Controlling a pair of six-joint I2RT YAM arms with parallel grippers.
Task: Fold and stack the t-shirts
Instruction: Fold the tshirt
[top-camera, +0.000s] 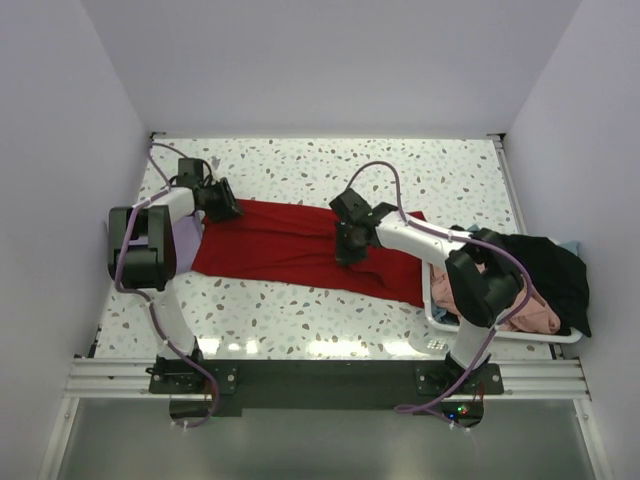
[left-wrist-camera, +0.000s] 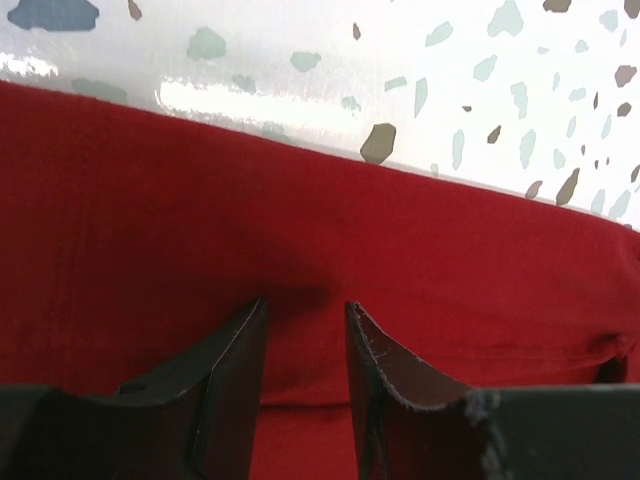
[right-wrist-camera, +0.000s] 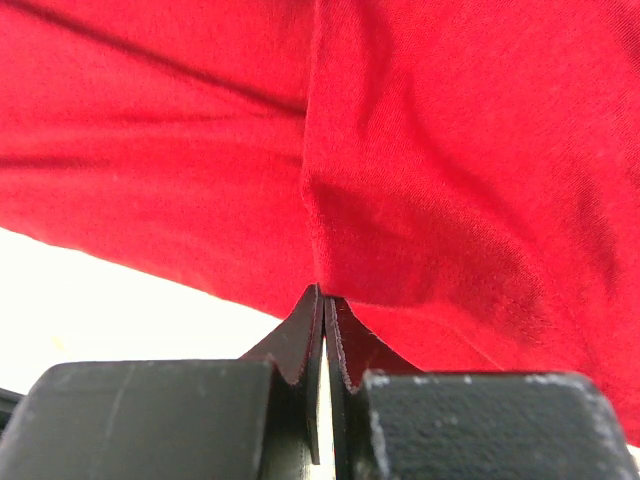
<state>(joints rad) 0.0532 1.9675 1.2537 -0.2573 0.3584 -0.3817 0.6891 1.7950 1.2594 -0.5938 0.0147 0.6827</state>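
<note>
One red t-shirt (top-camera: 285, 245) lies spread lengthwise across the speckled table (top-camera: 400, 165), running from beside the left arm to the rim of the white basket (top-camera: 437, 318) at the right. One left gripper (top-camera: 222, 203) sits at the shirt's far left corner. In the left wrist view this gripper (left-wrist-camera: 305, 320) has its two fingers apart, with red cloth (left-wrist-camera: 150, 200) visible in the gap and the shirt's far hem and the glossy table (left-wrist-camera: 300, 60) just beyond. Whether the tips press on the fabric cannot be told. One right gripper (top-camera: 350, 245) sits at mid-shirt. In the right wrist view its fingers (right-wrist-camera: 323, 292) are together, pinching a fold of the red cloth (right-wrist-camera: 450, 150) that gathers into creases at the tips. One pale lavender t-shirt (top-camera: 187, 238) is partly visible, just beside the red one's left end and under the left arm. One black t-shirt (top-camera: 550, 268) is draped over the basket's far side. One salmon-pink t-shirt (top-camera: 532, 316) is bunched in the basket beneath the black one.
</note>
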